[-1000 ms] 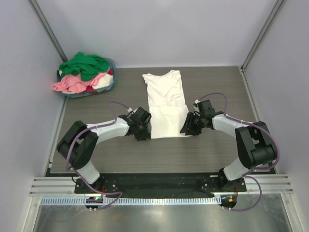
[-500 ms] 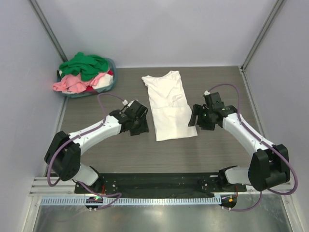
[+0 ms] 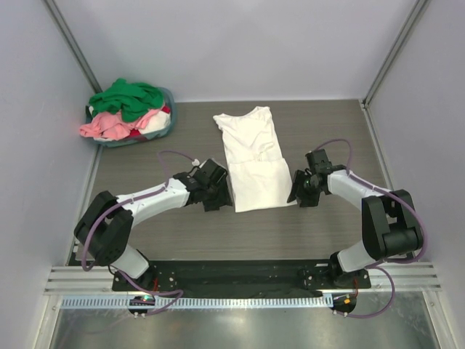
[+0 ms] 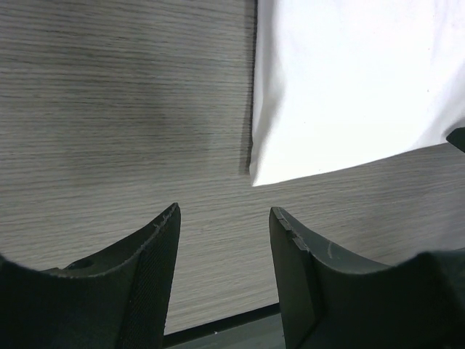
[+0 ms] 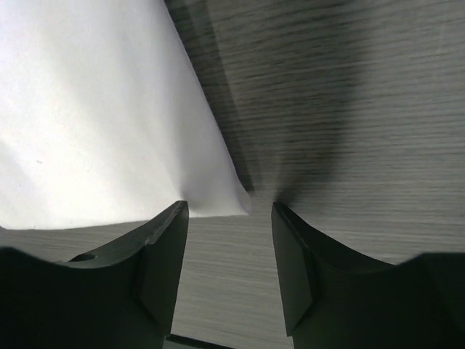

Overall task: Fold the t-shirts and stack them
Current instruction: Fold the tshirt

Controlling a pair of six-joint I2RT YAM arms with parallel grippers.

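White t-shirt [image 3: 253, 156] lies flat at the centre of the worktop [image 3: 327, 131], folded into a narrow strip. The neckline points to the top of the overhead frame and the hem to the bottom.

Step in hand, as judged: taking up the two hem corners for a crosswise fold.

- The left end effector [image 3: 220, 193] sits just beside the lower-left hem corner, and the right end effector [image 3: 298, 190] at the lower-right corner.
- Both have their jaws spread, the left with nothing between them, the right with the hem corner between its fingertips.
- In the left wrist view the corner lies ahead of the gap, clear of both fingers.
- In the right wrist view the corner sits in line with the gap.

Recommended procedure:
1. Advance the left end effector until its corner lies between the fingers.
2. Keep the fingers low against the worktop so that every layer is caught. The cloth is soft, and pinching only the top layer would likely open the fold.
3. Close both sides together, lift evenly, and carry the hem toward the neckline with the side edges parallel.

Inventory:
- One white t-shirt on the worktop.
- Two end effectors.
- One basket [image 3: 168, 125] at upper left, holding a heap of one green t-shirt [image 3: 127, 98], one pink t-shirt [image 3: 109, 125] and a sliver of red t-shirt [image 3: 166, 110]. The total number of garments in the heap cannot be determined.
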